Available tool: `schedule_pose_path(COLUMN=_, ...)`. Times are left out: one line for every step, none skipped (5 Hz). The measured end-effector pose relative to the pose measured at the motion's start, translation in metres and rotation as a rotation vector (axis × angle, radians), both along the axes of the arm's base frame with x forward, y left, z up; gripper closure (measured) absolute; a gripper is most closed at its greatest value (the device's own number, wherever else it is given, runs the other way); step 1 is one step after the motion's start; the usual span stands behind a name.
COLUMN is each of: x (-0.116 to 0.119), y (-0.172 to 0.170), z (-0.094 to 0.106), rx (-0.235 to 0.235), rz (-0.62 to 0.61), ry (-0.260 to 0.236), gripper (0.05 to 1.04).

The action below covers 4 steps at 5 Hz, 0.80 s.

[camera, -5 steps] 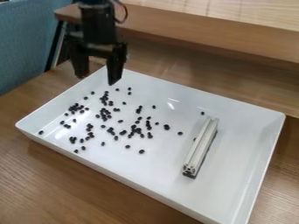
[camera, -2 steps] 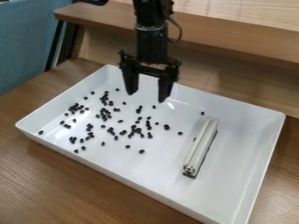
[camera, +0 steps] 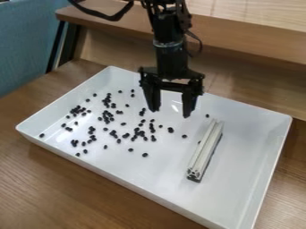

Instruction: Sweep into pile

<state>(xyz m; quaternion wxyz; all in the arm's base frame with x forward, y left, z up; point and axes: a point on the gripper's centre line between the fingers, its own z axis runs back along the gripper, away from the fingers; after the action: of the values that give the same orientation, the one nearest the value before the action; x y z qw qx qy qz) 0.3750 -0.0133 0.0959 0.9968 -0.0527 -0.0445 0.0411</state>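
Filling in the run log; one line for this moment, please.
gripper: open, above tray | bar: lying in tray, ungrasped | dark beans: scattered, unswept

Your small black pieces [camera: 170, 130] lie loose over the left and middle of the white tray [camera: 245, 147], some in little clumps, others single, with one just beyond the bar's far end. You have the long, pale, grooved bar [camera: 206, 148], dark along its underside, lying lengthwise on the tray floor to the right of most pieces, its near end angled toward the view's lower left.
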Motion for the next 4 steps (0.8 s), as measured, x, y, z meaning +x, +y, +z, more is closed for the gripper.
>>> schedule_pose_path(x=-0.001, y=-0.021, z=-0.002, rx=-0.013, rz=-0.02, ry=-0.006, gripper=0.085)
schedule_pose_path(x=-0.002, y=-0.04, z=-0.008, rx=-0.009, rz=-0.053, ry=-0.001, gripper=0.085)
schedule_pose_path(x=-0.004, y=-0.055, z=-0.018, rx=-0.003, rz=-0.072, ry=0.028, gripper=0.085)
schedule_pose_path(x=-0.004, y=-0.064, z=-0.025, rx=0.004, rz=-0.082, ry=0.043, gripper=0.085)
